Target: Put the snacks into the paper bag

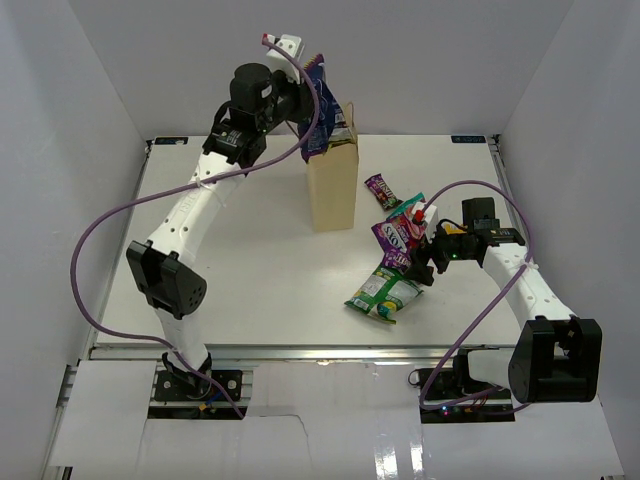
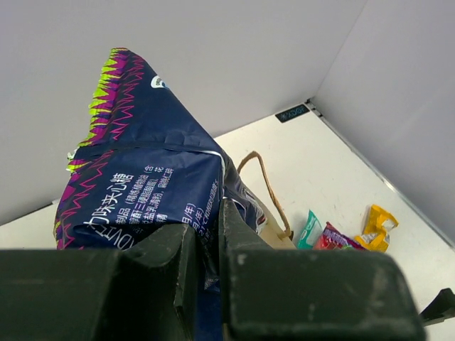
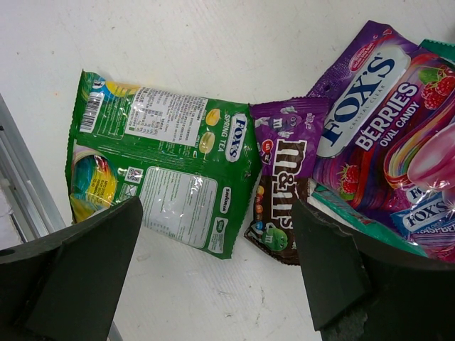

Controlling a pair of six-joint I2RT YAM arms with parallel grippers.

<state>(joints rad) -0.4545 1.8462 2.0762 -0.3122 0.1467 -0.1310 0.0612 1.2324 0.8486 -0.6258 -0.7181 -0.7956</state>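
My left gripper is shut on the large dark-blue bag, holding it in the mouth of the upright tan paper bag. In the left wrist view the gripper pinches the blue bag left of the paper bag's loop handle. My right gripper is open and empty, hovering over the snack pile. In the right wrist view the gripper spans the green-white bag and a small brown-purple M&M's packet. A purple Fox's berries bag lies to the right.
The green-white bag lies nearest the front edge. A small purple candy bar lies beside the paper bag. A yellow packet and a pink-teal bag lie right of the paper bag. White walls enclose the table.
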